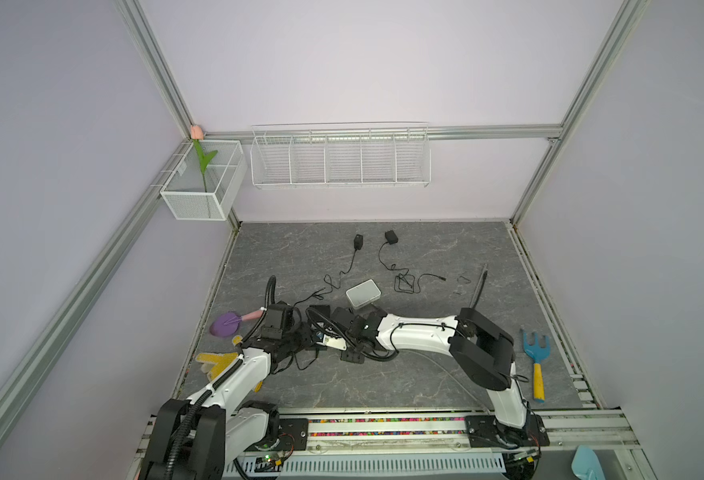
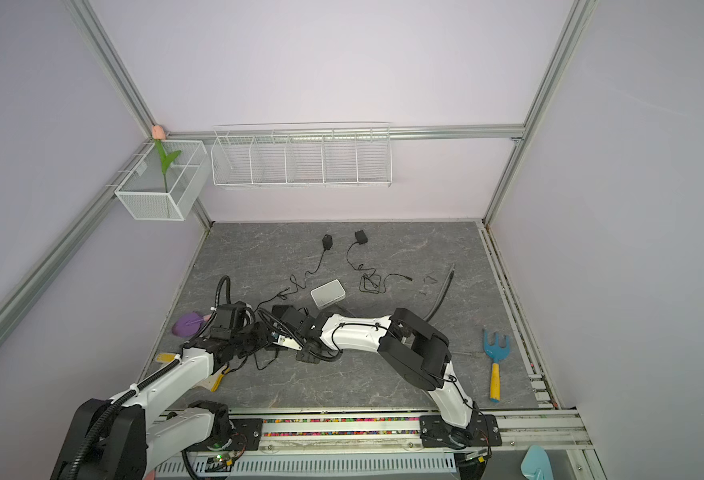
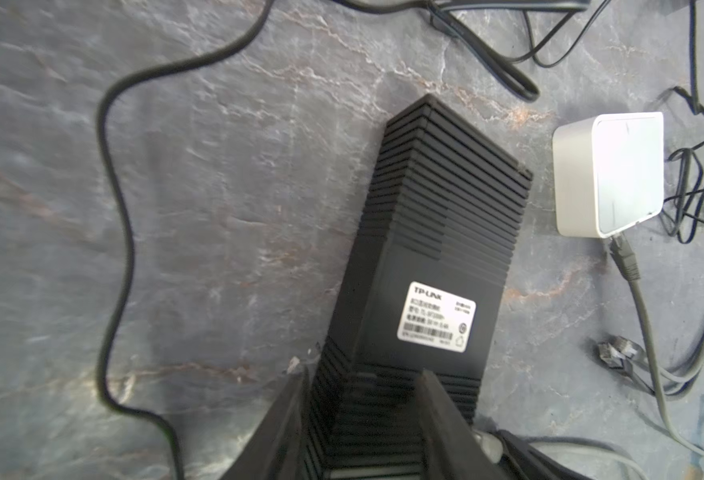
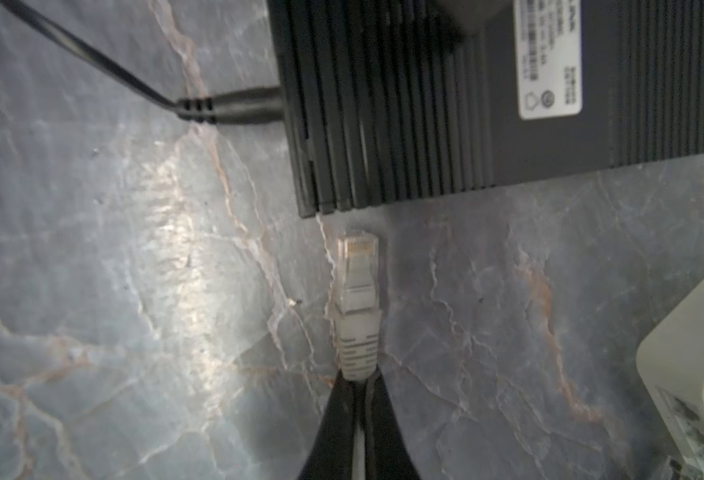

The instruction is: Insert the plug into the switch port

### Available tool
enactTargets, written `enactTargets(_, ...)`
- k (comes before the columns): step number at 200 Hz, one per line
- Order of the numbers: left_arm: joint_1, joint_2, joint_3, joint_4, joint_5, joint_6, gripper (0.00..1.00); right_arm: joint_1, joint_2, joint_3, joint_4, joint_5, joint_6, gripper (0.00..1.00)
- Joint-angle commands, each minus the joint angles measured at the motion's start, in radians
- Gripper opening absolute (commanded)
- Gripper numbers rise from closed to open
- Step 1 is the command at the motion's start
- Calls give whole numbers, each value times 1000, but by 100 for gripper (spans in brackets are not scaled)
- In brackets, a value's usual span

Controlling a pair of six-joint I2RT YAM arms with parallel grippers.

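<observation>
— Lilac walls and aluminium rails close round your grey marbled tabletop (image 1: pixel 383 386). On the left wall hangs a mesh basket (image 1: pixel 192 205) with a fake tulip (image 1: pixel 207 160) in it. A wire rack (image 1: pixel 340 166) hangs on the far wall.

— And on the table, starting from the left?

— At the left edge you have a purple piece (image 1: pixel 223 326) and, nearer, a yellow piece (image 1: pixel 211 358), both partly hidden by your left arm. Next is your left gripper (image 3: pixel 363 374). Its fingers (image 3: pixel 277 424) stand on either side of the black switch (image 3: pixel 437 199), close against its ribbed body. Whether they clamp it I cannot tell.

— Where is the plug?

— Your right gripper (image 4: pixel 358 380) sits left of the middle, pinched tight on the grey plug (image 4: pixel 358 270) at the rear of its boot. The plug's clear tip points towards the switch and stands just short of its corner, apart from it. A black power lead (image 4: pixel 234 106) is seated in the switch's side face.

— And to the right of that?

— Just beyond the grippers lies a white box (image 1: pixel 363 292). Farther back you have a black adapter (image 1: pixel 358 241) and a second adapter (image 1: pixel 391 237), their thin leads tangled. Near the right edge lies a blue rake (image 1: pixel 536 359) with a yellow handle.
</observation>
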Motion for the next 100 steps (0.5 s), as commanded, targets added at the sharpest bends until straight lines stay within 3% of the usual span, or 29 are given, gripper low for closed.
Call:
enactTargets(1,-13,-16,3,55,89,-34,41,20,-39,-9,148,-53,-7,6)
enactTargets(49,75,-48,31,22,167,-2,38,-16,-94,-71,165,-87,-12,6)
enactTargets(100,86,63,91,3,220,21,37,-20,-72,-57,161,-94,-13,6)
